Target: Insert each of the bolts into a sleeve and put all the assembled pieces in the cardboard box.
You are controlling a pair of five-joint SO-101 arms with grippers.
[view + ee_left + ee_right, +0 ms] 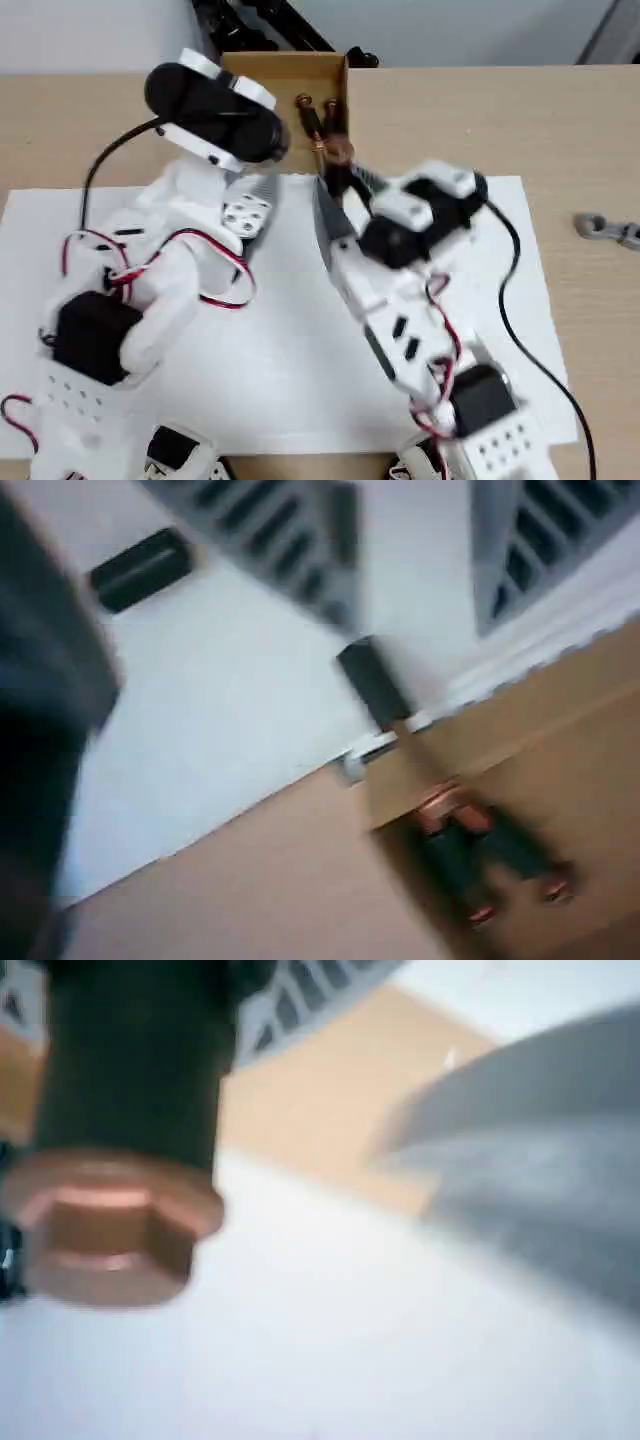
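My right gripper (340,183) is closed on one bolt-and-sleeve piece (110,1210), with its black sleeve toward me and its copper hex head pointing away; in the high view the head hangs at the near right corner of the cardboard box (285,65), which stands at the far side of the bench (500,120); two finished pieces lie in the box side by side, the first assembled piece (310,118) and the second assembled piece (333,118), both with copper heads to the far end; that makes three assembled, counting the one I hold; my left gripper (415,570) is parted with nothing between its fingers, above the white sheet (290,330) near the box; one loose sleeve (140,568) lies on that sheet; one small metal part (600,228) sits on bare bench, well apart to the right
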